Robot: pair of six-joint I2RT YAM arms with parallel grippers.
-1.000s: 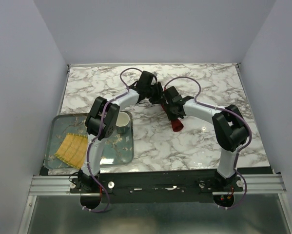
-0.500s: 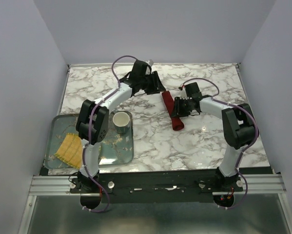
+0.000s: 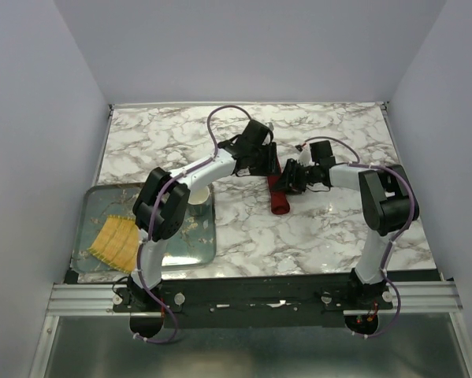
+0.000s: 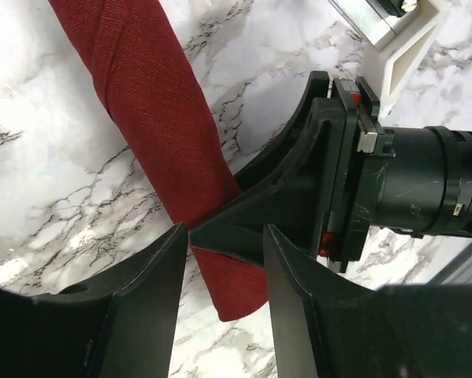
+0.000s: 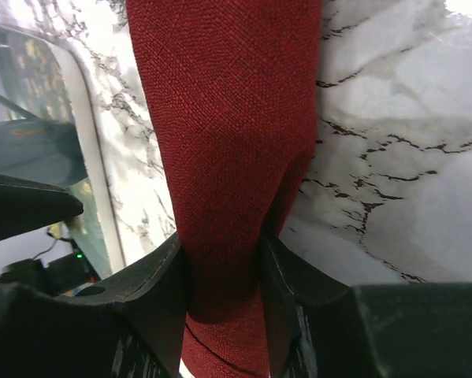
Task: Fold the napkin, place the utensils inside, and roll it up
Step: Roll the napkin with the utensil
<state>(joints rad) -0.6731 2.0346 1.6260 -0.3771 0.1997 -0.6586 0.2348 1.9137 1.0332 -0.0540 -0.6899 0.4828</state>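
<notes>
Burgundy napkin (image 5: 228, 118), rolled, tight in the right hand (image 5: 222, 252) (left hand (image 4: 224, 252) agape just over it).

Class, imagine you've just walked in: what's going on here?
The napkin lies rolled into a dark red tube on the marble table. The right tool pinches the roll from both sides. The left tool hovers open close by, its fingers framing one finger of the right tool. No utensils show; they may be inside the roll. A tray with a yellow mat sits at the left.
</notes>
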